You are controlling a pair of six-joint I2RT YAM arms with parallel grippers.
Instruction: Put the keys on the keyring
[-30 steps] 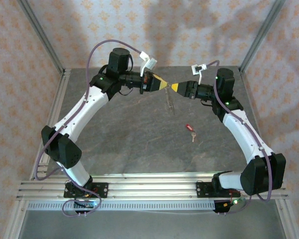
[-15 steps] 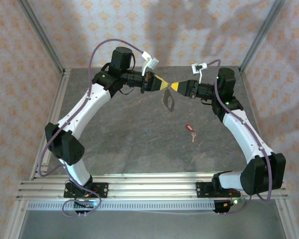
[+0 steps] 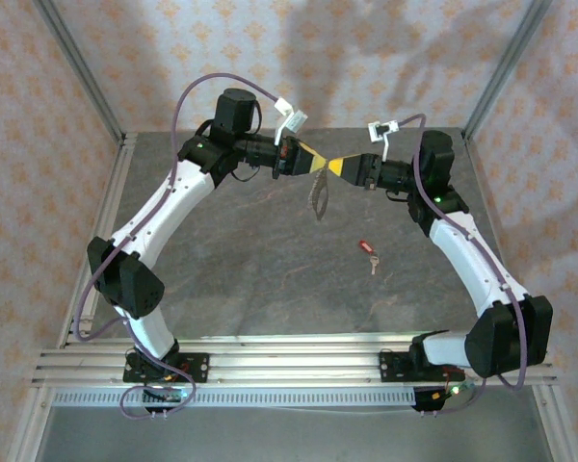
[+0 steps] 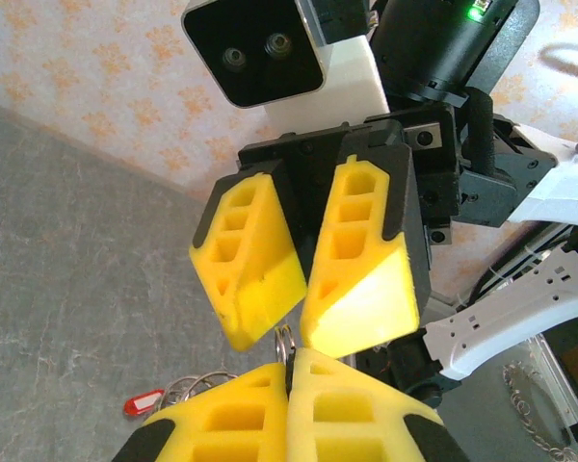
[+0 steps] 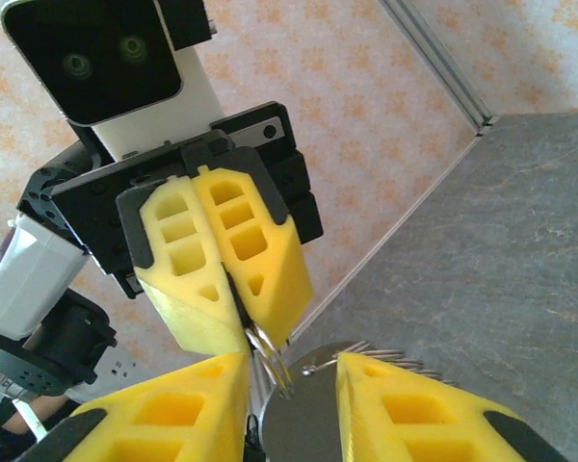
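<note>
Keyring (image 3: pixel 319 195) hung clamped in the closed left fingers (image 4: pixel 352 409); right fingers (image 5: pixel 405 409) stood apart around it; key (image 3: pixel 366 248) lay on bench (image 3: pixel 250 260).

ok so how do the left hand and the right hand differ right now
The left hand has its fingers pressed together, pinching the keyring. The right hand has its fingers apart, with the ring's top in the gap, not clamped. The left hand reaches in from the left, the right hand from the right. Both have yellow fingers and sit tip to tip, raised above the table.
</note>
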